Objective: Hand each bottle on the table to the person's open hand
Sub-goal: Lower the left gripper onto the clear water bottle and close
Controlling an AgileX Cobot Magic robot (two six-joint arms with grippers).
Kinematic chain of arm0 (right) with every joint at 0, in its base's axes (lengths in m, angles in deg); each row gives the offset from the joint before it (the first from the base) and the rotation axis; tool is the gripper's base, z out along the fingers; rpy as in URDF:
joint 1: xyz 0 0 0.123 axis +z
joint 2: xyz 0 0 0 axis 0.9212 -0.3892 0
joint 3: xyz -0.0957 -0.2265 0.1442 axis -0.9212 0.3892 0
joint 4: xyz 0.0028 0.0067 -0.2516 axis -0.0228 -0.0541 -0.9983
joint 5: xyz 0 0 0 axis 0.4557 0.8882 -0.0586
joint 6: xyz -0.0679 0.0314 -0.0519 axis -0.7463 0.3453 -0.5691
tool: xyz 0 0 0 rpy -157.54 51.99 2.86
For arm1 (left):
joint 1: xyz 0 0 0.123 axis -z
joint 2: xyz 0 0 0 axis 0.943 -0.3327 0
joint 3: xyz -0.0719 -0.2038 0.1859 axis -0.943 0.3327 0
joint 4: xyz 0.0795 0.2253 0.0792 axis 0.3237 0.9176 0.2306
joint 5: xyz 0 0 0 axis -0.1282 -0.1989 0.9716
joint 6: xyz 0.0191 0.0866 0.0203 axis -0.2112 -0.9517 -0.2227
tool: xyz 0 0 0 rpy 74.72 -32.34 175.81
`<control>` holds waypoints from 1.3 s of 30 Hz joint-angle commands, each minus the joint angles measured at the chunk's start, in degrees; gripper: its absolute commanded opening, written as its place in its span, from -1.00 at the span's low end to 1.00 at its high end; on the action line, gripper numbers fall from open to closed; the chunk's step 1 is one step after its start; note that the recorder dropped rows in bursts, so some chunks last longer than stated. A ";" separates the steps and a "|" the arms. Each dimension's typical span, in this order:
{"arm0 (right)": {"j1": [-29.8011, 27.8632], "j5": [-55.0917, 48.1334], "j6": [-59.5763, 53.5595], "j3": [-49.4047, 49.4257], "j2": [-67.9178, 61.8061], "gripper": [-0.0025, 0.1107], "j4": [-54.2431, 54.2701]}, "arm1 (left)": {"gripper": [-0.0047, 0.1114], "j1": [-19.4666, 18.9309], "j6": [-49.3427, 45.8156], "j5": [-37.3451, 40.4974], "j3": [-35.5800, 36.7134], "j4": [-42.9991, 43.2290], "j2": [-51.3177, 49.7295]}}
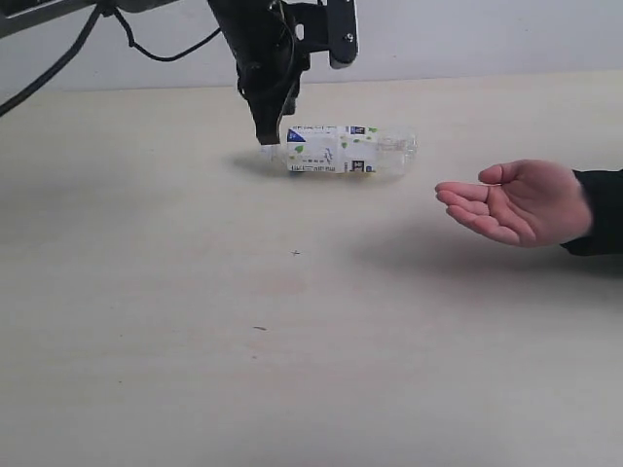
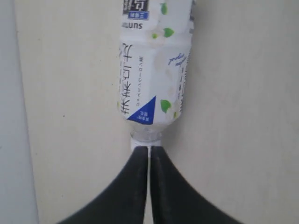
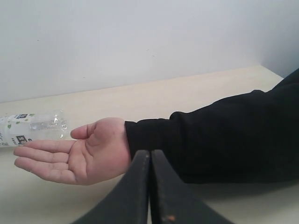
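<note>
One clear bottle [image 1: 346,151] with a white label showing green leaves lies on its side on the table [image 1: 292,341]. Its white cap [image 1: 269,151] points left. My left gripper [image 1: 268,139] comes down from above with its tips still above the cap; in the left wrist view the gripper [image 2: 149,148] is shut, with only a hairline gap, above the cap [image 2: 145,139] of the bottle [image 2: 154,70]. The open hand [image 1: 516,202], palm up with a black sleeve, hovers to the right of the bottle. My right gripper [image 3: 150,153] is shut and empty, on the near side of the hand [image 3: 79,154]. The bottle [image 3: 32,127] lies beyond the fingers. No other bottles show.
A pale wall [image 1: 487,34] runs behind the table's far edge. Black cables [image 1: 146,44] hang at the upper left. The black sleeve [image 3: 224,135] fills the space in front of my right gripper.
</note>
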 commanded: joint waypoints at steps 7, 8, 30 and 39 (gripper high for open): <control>-0.27 0.53 0.03 0.25 0.32 -0.96 -0.47 | 0.59 -0.07 -0.43 -4.89 -0.51 -1.19 -3.82; -0.27 0.53 0.03 0.25 0.32 -0.96 -0.47 | 0.62 -0.07 -0.29 -5.54 -0.51 -1.31 -3.99; -0.27 0.53 0.03 0.25 0.32 -0.96 -0.47 | 0.64 -0.07 0.85 -15.08 -0.51 -1.81 -9.92; -0.27 0.53 0.03 0.25 0.32 -0.96 -0.47 | 0.64 -0.07 0.85 -19.97 -0.51 -1.81 -12.12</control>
